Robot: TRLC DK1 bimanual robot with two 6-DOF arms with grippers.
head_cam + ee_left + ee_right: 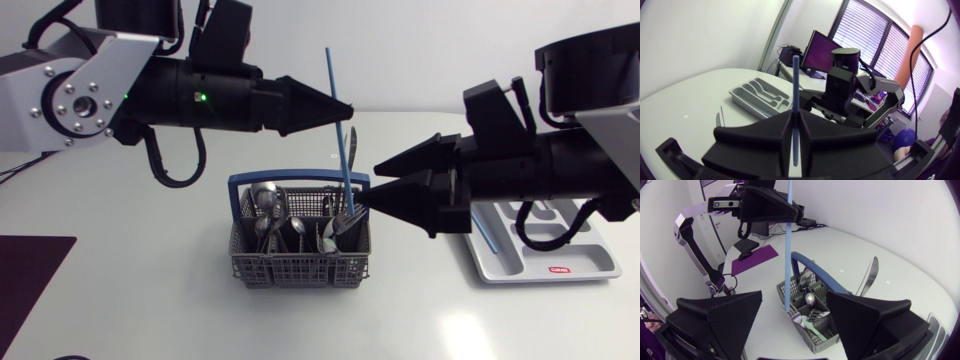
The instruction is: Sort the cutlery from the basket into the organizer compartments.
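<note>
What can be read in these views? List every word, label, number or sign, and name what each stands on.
No text is legible in any view.
Red label on the front rim of the organizer: print too small to read.
Basket and the blue stick held in the left claw: no print visible.

The left arm (200,95) comes in from the left and lies nearly level above the table. The left gripper (338,108) is pinched tight on a thin blue stick (330,70). The right arm (540,170) reaches in opposite it. The right gripper (371,182) has its fingers spread wide, apparently touching nothing.
</note>
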